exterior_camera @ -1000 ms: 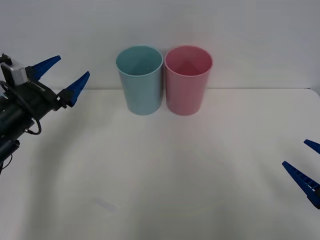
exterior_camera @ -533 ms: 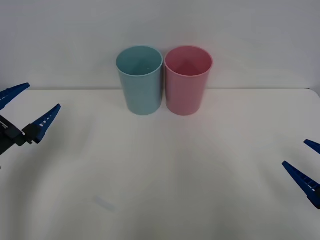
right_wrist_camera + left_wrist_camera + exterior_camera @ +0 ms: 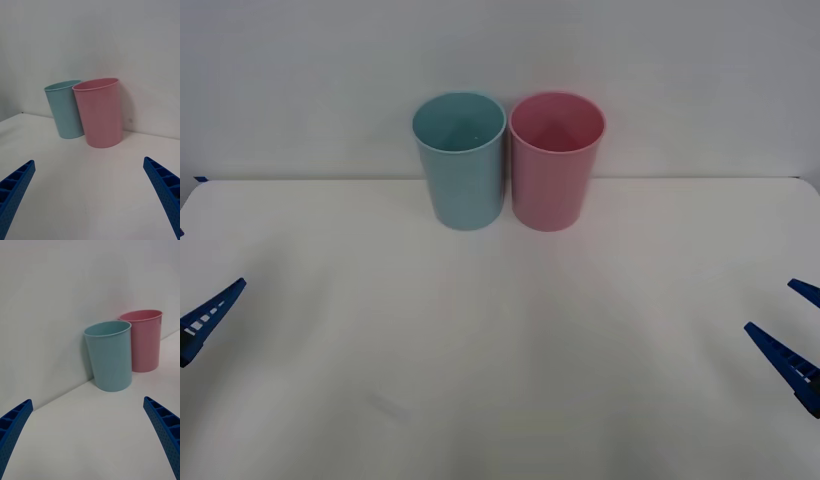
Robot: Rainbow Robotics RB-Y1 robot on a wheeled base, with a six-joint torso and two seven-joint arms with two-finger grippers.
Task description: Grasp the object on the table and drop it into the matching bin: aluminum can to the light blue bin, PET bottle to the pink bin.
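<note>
Left gripper [image 3: 192, 322] withdrawn — fingers spread

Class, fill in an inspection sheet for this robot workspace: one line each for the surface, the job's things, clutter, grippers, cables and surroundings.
Surface: white table, matte, with a faint pale mark on its near-left part.
Job's things: light blue bin and pink bin stand upright side by side at the far edge, blue on the robot's left; whether they touch cannot be told. No can seen on the table.
Clutter: nothing seen.
Grippers: left gripper open, empty, at the table's left edge; right gripper open, empty, at the right edge.
Cables: nothing seen.
Surroundings: plain white wall behind the bins.
</note>
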